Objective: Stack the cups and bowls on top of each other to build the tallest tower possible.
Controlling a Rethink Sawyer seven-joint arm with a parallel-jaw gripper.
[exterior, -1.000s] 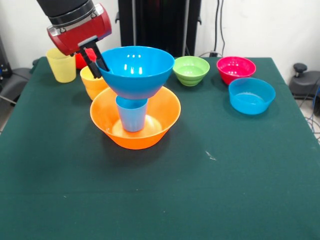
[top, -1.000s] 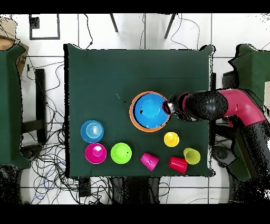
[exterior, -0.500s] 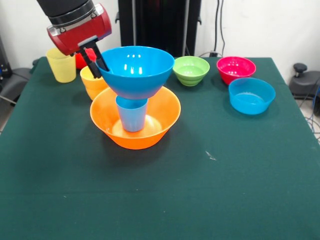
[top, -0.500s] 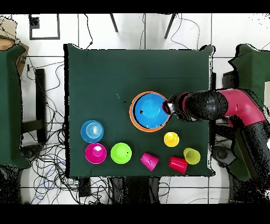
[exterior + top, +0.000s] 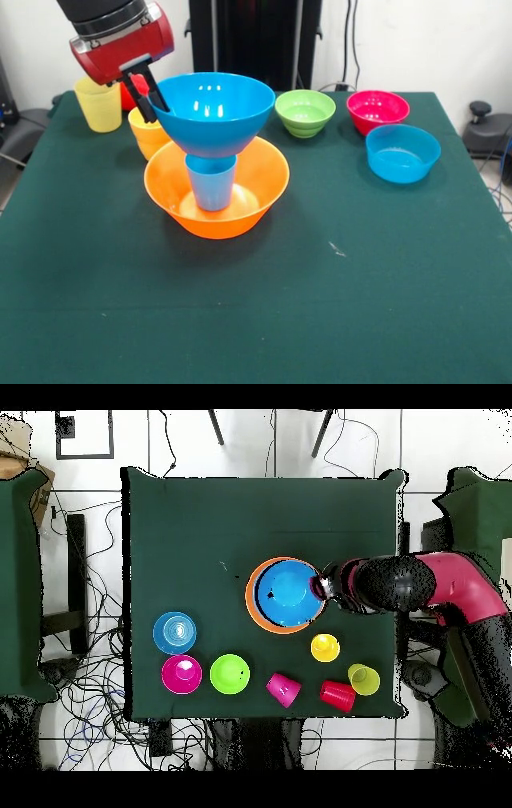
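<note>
The large orange bowl (image 5: 216,210) sits on the table with the light blue cup (image 5: 212,184) standing upright in it. The large blue bowl (image 5: 213,112) is on top of that cup; I cannot tell whether it rests on it or hangs just clear. My gripper (image 5: 147,94) is shut on the blue bowl's left rim, one finger inside and one outside. In the overhead view my gripper (image 5: 318,587) is at the right rim of the blue bowl (image 5: 288,592). The orange cup (image 5: 148,134) stands just behind the fingers.
The yellow cup (image 5: 98,104) and red cup (image 5: 133,90) stand at the back left. The green bowl (image 5: 305,112), magenta bowl (image 5: 378,110) and small blue bowl (image 5: 402,152) stand at the back right. The pink cup (image 5: 283,688) lies tipped near the back edge.
My gripper and the large blue bowl have shifted slightly up and to the left in the front view. Nothing else has moved.
</note>
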